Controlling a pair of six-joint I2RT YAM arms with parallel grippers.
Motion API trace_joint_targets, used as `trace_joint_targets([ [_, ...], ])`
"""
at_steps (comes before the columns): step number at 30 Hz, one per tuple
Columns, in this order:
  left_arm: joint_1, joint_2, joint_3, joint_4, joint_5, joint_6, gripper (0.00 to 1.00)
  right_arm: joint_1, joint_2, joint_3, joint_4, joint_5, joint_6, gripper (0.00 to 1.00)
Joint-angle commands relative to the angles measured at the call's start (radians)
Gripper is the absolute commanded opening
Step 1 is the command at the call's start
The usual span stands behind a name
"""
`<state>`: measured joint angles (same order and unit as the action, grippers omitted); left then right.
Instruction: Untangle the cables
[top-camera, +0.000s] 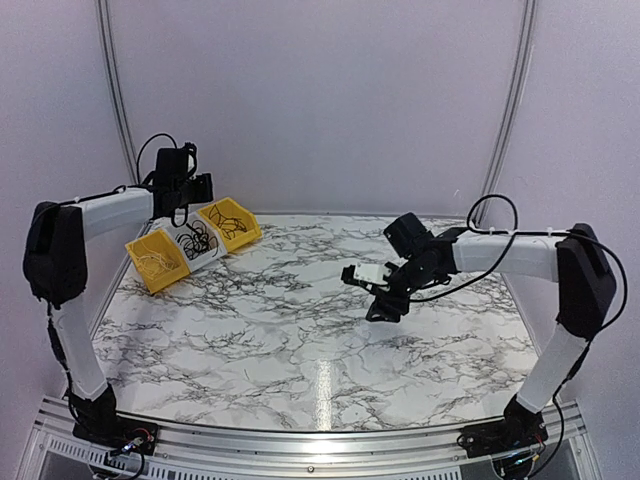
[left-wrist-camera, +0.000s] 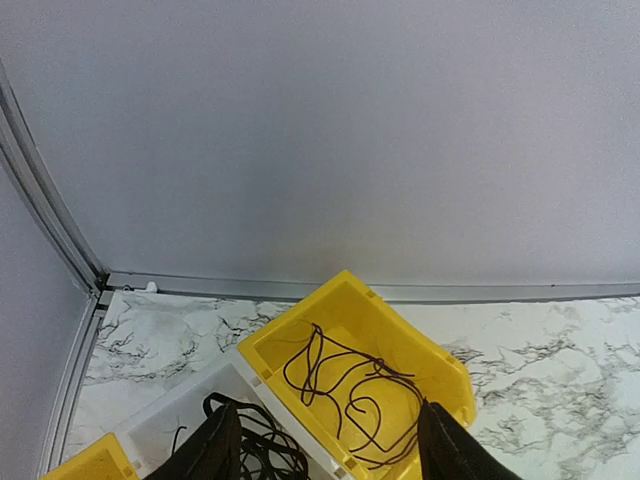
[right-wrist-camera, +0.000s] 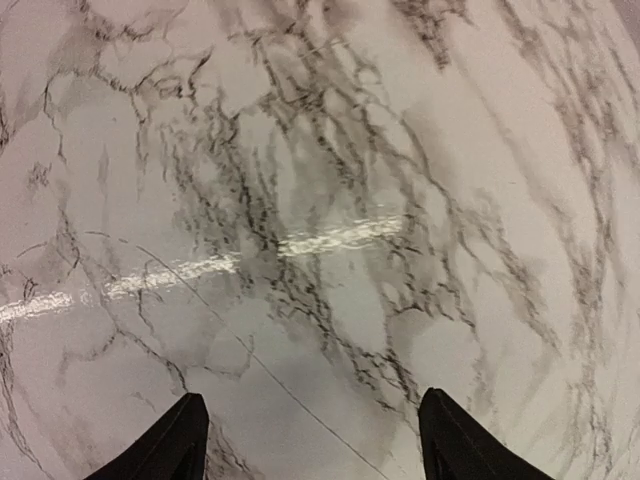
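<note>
Thin cables lie in three bins at the back left. A single loose cable (left-wrist-camera: 360, 390) sprawls in the right yellow bin (left-wrist-camera: 400, 325). A dense tangle of cables (left-wrist-camera: 255, 445) fills the white bin (left-wrist-camera: 170, 420) beside it. My left gripper (left-wrist-camera: 328, 415) hangs open just above these two bins, with nothing between its fingers; in the top view the left gripper (top-camera: 182, 215) sits over the white bin (top-camera: 207, 254). My right gripper (right-wrist-camera: 315, 410) is open and empty over bare marble, and the top view shows the right gripper (top-camera: 383, 308) right of the table's middle.
A second yellow bin (top-camera: 150, 272) with a thin cable stands left of the white one. The back wall (left-wrist-camera: 320, 140) rises close behind the bins, with a metal corner post (left-wrist-camera: 45, 210) at the left. The marble tabletop (top-camera: 300, 340) stretches from the bins to the arms' bases.
</note>
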<state>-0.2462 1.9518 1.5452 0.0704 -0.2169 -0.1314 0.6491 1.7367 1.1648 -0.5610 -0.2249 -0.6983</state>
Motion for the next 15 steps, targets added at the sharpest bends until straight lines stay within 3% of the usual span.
trace_joint_targets([
  [1,-0.058,-0.162,-0.15,0.034,0.022,-0.019,0.63,-0.084,-0.147,0.021,0.103,-0.036,0.066,0.73],
  [5,-0.156,-0.308,-0.261,0.076,0.003,0.01,0.63,-0.137,-0.274,0.023,0.213,-0.035,0.136,0.8],
  [6,-0.185,-0.337,-0.273,0.066,0.003,0.02,0.63,-0.152,-0.308,0.02,0.249,-0.023,0.165,0.96],
  [10,-0.274,-0.45,-0.365,0.068,0.08,0.015,0.69,-0.205,-0.421,-0.028,0.415,0.079,0.285,0.98],
  [11,-0.288,-0.487,-0.392,0.069,0.096,0.001,0.74,-0.21,-0.435,-0.04,0.44,0.115,0.313,0.99],
  [12,-0.299,-0.514,-0.424,0.058,0.113,-0.011,0.95,-0.21,-0.443,-0.052,0.45,0.151,0.334,0.99],
  [15,-0.301,-0.59,-0.515,0.035,0.124,-0.035,0.99,-0.215,-0.468,-0.108,0.493,0.22,0.369,0.99],
])
